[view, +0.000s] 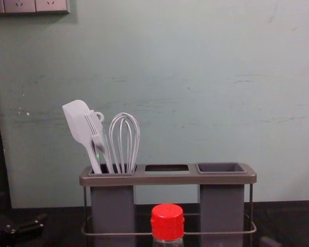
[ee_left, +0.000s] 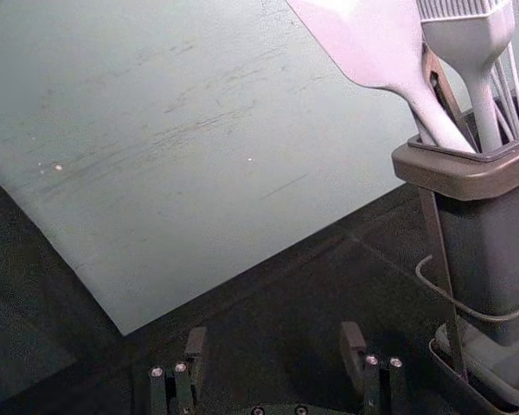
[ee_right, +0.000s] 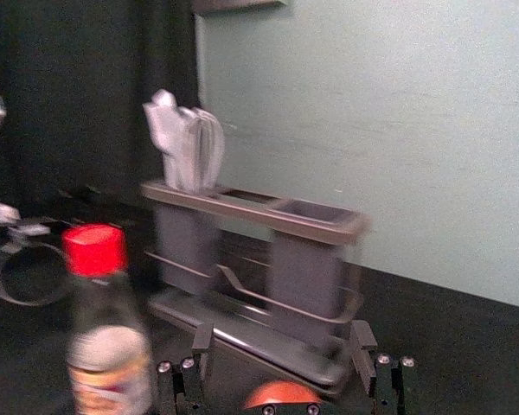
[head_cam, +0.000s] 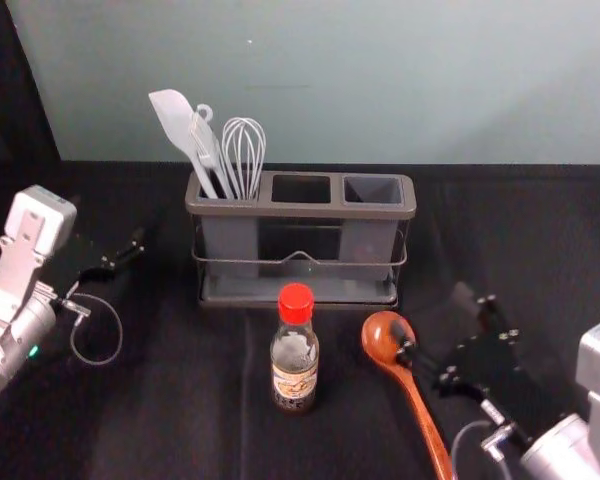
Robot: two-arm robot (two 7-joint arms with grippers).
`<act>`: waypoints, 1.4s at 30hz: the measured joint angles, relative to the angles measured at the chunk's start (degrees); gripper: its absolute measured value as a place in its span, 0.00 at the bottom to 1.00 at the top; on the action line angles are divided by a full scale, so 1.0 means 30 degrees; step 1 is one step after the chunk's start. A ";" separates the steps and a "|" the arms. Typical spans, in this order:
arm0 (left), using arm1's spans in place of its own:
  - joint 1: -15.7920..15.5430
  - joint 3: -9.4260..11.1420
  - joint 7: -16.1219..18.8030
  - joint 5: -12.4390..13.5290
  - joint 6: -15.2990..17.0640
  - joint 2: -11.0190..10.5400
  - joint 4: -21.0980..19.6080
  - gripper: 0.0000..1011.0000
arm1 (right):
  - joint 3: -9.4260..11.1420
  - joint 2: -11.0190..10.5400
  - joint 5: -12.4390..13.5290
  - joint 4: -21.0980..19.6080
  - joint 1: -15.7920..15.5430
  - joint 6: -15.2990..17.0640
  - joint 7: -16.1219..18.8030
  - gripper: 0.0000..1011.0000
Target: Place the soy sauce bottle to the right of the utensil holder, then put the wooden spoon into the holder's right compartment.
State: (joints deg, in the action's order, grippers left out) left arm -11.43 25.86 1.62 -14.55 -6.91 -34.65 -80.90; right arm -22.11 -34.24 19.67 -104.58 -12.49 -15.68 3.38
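Observation:
The soy sauce bottle (head_cam: 295, 360), red-capped, stands upright in front of the utensil holder (head_cam: 300, 210), near its middle. A brown wooden spoon (head_cam: 421, 412) lies right of the bottle, its bowl toward the holder. My right gripper (head_cam: 438, 318) is open beside the spoon's bowl, on its right, holding nothing. In the right wrist view, the bowl (ee_right: 282, 394) shows low between the fingers of my right gripper (ee_right: 283, 337). My left gripper (head_cam: 110, 248) stays left of the holder; in the left wrist view, that gripper (ee_left: 274, 340) is open. The right compartment (view: 220, 168) holds nothing visible.
A white spatula (view: 78, 123), a brush and a whisk (view: 124, 139) stand in the holder's left compartment. Behind the black-covered table (head_cam: 180, 410) rises a pale green wall (head_cam: 380, 80). Dark cloth (ee_right: 86, 104) hangs at the left.

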 joint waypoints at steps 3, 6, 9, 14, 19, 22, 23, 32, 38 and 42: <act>-0.0001 0.0000 0.0001 -0.0001 0.0000 0.0000 0.0001 0.99 | -0.0340 0.0203 0.0241 -0.0343 -0.0124 -0.0032 0.0681 0.99; -0.0001 0.0000 0.0001 0.0000 0.0000 0.0000 0.0001 0.99 | -0.0742 0.0540 0.0284 -0.0532 -0.0076 0.0024 0.1197 0.99; -0.0001 0.0000 0.0001 -0.0001 0.0000 0.0000 0.0001 0.99 | -0.1072 0.0845 0.0183 -0.0579 0.0083 0.0156 0.1503 0.99; -0.0001 0.0000 0.0001 0.0000 0.0000 0.0000 0.0001 0.99 | -0.1835 0.1649 -0.0401 -0.0496 0.0677 0.0847 0.2115 0.99; -0.0001 0.0000 0.0001 0.0000 0.0000 0.0000 0.0001 0.99 | -0.2101 0.2154 -0.0734 -0.0294 0.1140 0.1318 0.2441 0.99; -0.0001 0.0000 0.0001 0.0000 0.0000 0.0000 0.0001 0.99 | -0.2185 0.2543 -0.0836 -0.0073 0.1562 0.1636 0.2668 0.99; -0.0001 0.0000 0.0001 0.0000 0.0000 0.0001 0.0001 0.99 | -0.2209 0.2633 -0.0836 -0.0006 0.1666 0.1716 0.2746 0.99; -0.0001 -0.0001 0.0001 0.0000 0.0000 0.0000 0.0001 0.99 | -0.2252 0.3495 -0.0939 0.0531 0.2386 0.2350 0.3396 0.99; -0.0001 -0.0001 0.0001 -0.0001 0.0000 0.0000 0.0001 0.99 | -0.2237 0.3956 -0.1308 0.0561 0.2507 0.2564 0.3551 0.99; -0.0002 0.0000 0.0001 0.0000 0.0000 0.0000 0.0001 0.99 | -0.2186 0.4196 -0.1440 0.0640 0.2522 0.2613 0.3703 0.99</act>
State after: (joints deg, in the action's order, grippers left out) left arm -11.43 25.86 1.62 -14.55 -6.91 -34.65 -80.90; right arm -28.67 -21.66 15.35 -102.66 -4.93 -7.84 14.49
